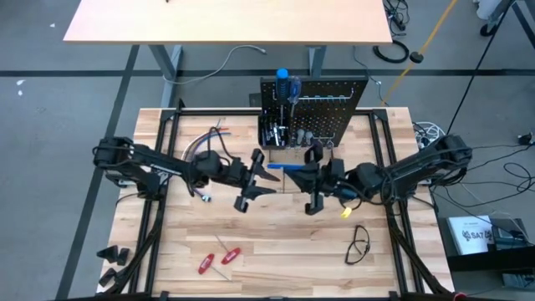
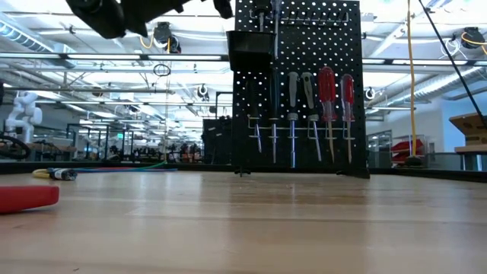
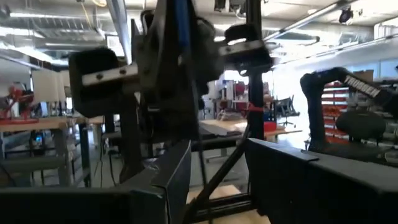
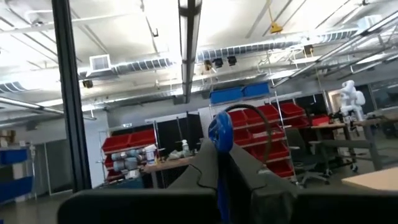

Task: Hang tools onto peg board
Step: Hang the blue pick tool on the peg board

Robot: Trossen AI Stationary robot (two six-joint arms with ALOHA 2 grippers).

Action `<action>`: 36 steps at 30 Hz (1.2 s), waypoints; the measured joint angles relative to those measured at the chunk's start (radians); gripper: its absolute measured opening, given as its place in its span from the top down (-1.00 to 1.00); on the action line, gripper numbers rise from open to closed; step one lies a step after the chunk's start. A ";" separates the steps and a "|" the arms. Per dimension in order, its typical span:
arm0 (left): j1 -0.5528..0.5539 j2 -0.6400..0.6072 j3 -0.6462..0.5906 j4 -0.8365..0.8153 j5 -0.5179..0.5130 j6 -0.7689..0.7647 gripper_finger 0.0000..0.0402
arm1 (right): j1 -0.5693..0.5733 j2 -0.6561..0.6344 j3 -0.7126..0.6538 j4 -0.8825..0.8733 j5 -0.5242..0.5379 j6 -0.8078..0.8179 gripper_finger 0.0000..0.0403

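Both arms meet mid-table in front of the peg board (image 1: 313,104). Right gripper (image 1: 311,171) is clamped on a blue-handled screwdriver (image 1: 285,167), held level above the tabletop (image 1: 276,251). Left gripper (image 1: 255,180) faces it with fingers spread. Two red T-handle hex keys lie on the near-left table. Other tools hang on the board.
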 joint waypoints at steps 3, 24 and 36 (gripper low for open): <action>0.000 0.025 0.014 0.000 -0.010 0.004 0.20 | 0.000 0.038 0.036 0.006 0.000 -0.010 1.00; 0.001 0.034 0.015 -0.035 -0.039 0.050 0.87 | -0.017 0.073 0.064 0.005 0.000 -0.062 1.00; 0.001 0.030 0.014 -0.054 -0.074 0.051 0.98 | -0.017 0.072 0.064 -0.027 0.033 -0.071 0.87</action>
